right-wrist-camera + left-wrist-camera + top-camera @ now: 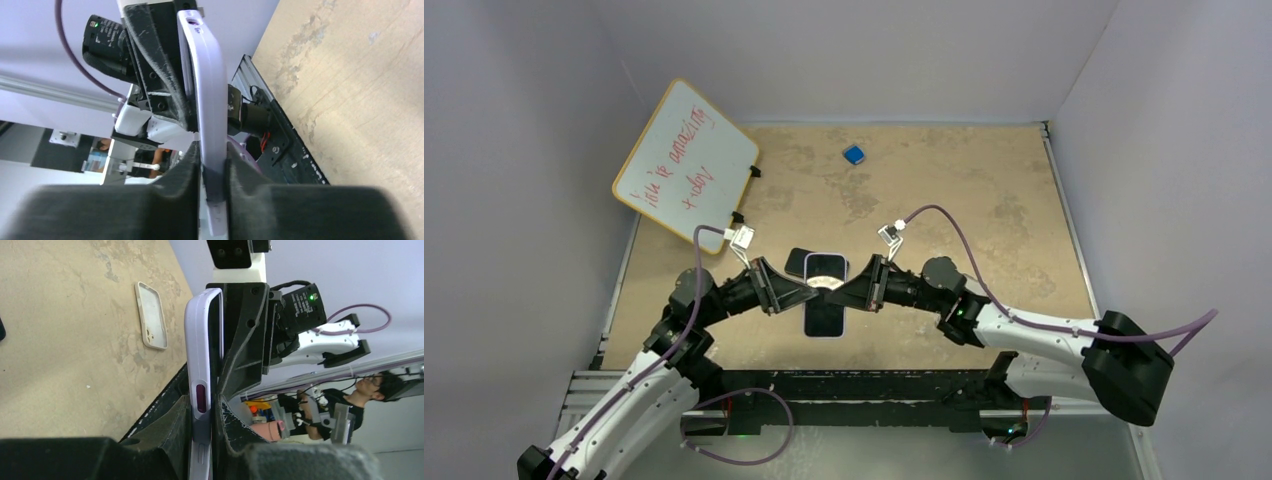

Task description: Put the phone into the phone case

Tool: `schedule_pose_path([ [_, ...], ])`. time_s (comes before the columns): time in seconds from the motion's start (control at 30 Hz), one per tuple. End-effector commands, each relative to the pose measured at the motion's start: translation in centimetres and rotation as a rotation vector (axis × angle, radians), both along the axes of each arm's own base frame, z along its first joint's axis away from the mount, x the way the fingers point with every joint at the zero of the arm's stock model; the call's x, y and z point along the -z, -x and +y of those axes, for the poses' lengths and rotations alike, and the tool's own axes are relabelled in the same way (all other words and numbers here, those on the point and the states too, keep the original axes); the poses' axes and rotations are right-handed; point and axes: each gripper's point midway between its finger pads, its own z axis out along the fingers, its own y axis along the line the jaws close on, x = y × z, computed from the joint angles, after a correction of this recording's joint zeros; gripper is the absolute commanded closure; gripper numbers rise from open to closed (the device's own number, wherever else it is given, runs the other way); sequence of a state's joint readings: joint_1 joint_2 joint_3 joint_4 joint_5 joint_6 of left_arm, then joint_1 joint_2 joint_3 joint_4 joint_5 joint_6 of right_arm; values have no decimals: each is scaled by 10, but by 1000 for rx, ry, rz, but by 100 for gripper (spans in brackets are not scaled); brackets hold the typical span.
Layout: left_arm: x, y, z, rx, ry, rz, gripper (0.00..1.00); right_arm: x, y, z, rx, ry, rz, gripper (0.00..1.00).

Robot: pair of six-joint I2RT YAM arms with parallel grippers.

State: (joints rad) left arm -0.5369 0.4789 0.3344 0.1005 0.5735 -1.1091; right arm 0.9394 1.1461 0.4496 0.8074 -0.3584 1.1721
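— Tan, scuffed tabletop (pixel 944 200) with pale walls all round. What's over on the left?
— A whiteboard (pixel 686 165) with red scrawl, tilted up by the left wall. Coming inward, the left gripper (pixel 809 290) is clamped onto the lavender phone case (pixel 197 340), pinching its left long edge.
— And the phone?
— The phone (pixel 826 318) lies in that case, dark screen up. It's held above the table at the middle, between the two arms. Seen edge-on from the left wrist, a dark slab sits against the lavender rim. I cannot tell whether it is seated all the way round.
— Anything else nearby?
— A flat black object (pixel 796 262) lies on the table just behind the phone's far left corner. The left wrist view also shows a beige case (pixel 151 315) lying hollow side up on the wood, apart from the held one. A small blue object (pixel 854 154) sits well beyond, near the far wall.
— The right side?
— The right gripper (pixel 849 290) is squeezed tight on the case's opposite long edge, facing the left one.
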Motion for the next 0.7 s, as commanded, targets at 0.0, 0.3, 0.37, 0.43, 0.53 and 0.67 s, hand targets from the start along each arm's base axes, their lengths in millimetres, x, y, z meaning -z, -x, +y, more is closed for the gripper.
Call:
schedule_pose_path([
  [0.0, -27, 5, -2, 39, 41, -78, 94, -22, -8, 0, 32, -75, -17, 94],
  [0.3, 3, 13, 1, 53, -47, 33, 50, -36, -33, -24, 207, -179, 32, 100],
  [0.37, 7, 16, 0, 67, -41, 51, 49, -39, -36, -28, 229, -176, 26, 100],
  [0.43, 13, 18, 0, 79, -44, 71, 49, -39, -38, -29, 244, -174, 26, 100],
  [0.53, 14, 18, -3, 98, -31, 73, 49, -42, -39, -29, 244, -186, 23, 100],
  [0.67, 20, 20, -8, 134, -20, 100, 49, -41, -39, -28, 241, -196, 34, 100],
])
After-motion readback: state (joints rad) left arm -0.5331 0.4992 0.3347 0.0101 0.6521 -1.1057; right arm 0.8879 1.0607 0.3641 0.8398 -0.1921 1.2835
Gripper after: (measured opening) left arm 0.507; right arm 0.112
